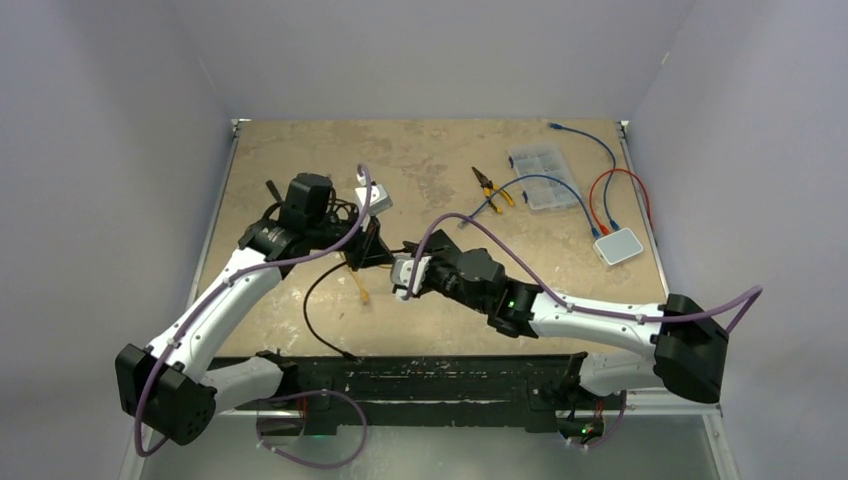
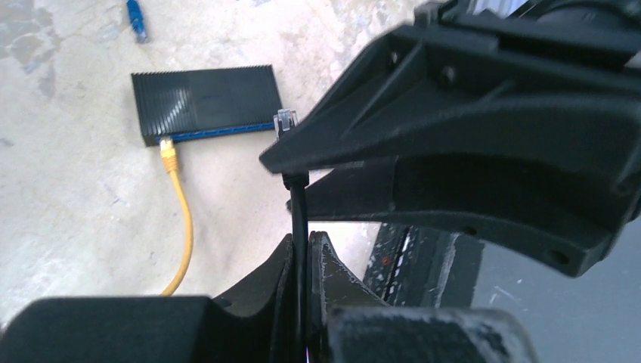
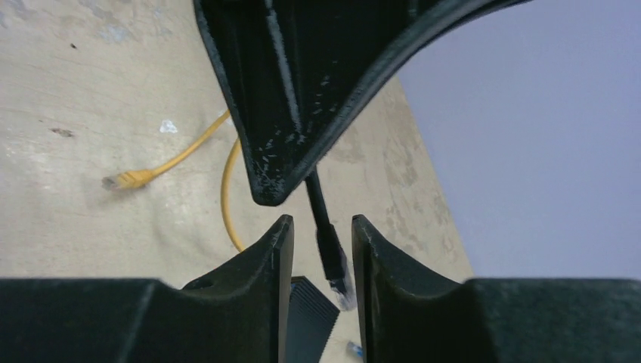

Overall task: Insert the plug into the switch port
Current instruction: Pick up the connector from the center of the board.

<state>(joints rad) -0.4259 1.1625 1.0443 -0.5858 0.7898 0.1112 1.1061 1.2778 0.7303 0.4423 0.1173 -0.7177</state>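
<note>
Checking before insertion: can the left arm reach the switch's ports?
Probably yes: the switch lies uncovered, only the yellow cable plugged in; but the right pincer, open around the plug, crowds the way.

switch (image 2: 204, 94): matt ribbed black plastic; plug (image 2: 285, 119): clear plastic; black cable (image 2: 298, 215): smooth jacket; tabletop (image 2: 68, 212): rough, mottled.

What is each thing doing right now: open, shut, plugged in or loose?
Left gripper: shut on the thin black cable.
Right gripper: open, around the cable's clear plug.
Clear plug: not plugged in.
Yellow cable: one end plugged into the flat black switch, other end loose.
</note>
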